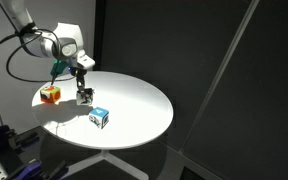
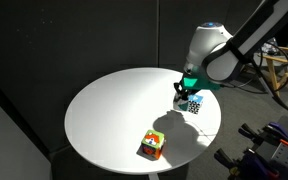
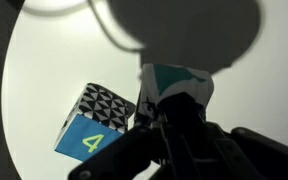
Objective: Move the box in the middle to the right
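Note:
The box is a small white cube with teal patches, and it sits between my gripper's fingers over the white round table. In the wrist view the box shows a teal and white face, clamped between the dark fingers. In an exterior view the gripper hangs low near the table's far edge. I cannot tell whether the box touches the tabletop.
An orange-red cube with green stands near one edge of the table. A blue-and-white cube with a checkered face stands close beside the gripper. Dark curtains surround the table.

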Robot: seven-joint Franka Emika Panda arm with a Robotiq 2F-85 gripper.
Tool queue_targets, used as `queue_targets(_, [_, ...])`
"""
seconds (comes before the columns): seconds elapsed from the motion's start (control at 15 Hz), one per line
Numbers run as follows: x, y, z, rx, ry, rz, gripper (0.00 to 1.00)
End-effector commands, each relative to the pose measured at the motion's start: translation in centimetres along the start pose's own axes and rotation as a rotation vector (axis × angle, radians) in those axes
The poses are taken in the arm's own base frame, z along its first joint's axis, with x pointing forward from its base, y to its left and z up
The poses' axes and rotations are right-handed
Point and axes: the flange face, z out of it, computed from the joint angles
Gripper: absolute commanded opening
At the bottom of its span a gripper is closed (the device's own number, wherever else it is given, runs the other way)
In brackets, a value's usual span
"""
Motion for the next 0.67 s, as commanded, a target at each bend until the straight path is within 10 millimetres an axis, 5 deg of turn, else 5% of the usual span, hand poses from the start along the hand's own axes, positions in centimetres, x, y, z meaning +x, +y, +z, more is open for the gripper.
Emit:
queue_targets(0.0, [1.2,0.0,-0.9,0.006,0.005,0.180,0.05])
queue_targets(0.6, [3.3,0.7,-1.5,0.033,-0.002,0.639,0.06])
